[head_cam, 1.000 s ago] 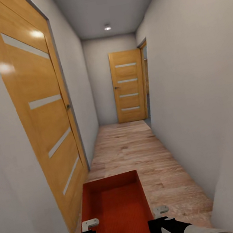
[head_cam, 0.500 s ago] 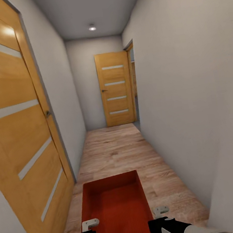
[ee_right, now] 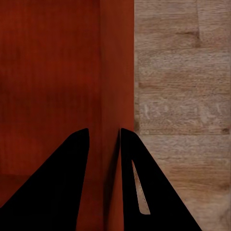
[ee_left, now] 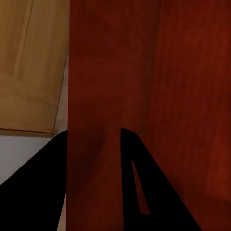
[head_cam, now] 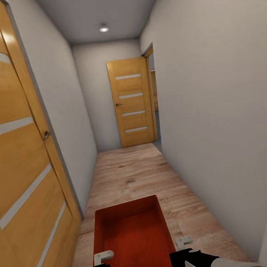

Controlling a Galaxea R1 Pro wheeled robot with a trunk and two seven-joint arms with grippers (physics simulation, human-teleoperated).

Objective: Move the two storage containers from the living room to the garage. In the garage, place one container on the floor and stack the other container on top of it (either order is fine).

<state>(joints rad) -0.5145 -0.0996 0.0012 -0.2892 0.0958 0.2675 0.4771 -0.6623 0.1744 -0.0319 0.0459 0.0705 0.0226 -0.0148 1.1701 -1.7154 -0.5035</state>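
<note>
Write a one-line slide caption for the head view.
Both grippers carry an orange-red storage container down a wood-floored hallway toward a far wooden door.

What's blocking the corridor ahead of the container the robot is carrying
Nothing visible on the wood floor ahead of the storage container, held by the left gripper and right gripper. A closed door ends the corridor; beside it, on the right, is an open doorway.

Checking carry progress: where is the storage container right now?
In the head view the storage container sits low centre, held between the left gripper and right gripper, above the hallway's wood-plank floor.
</note>
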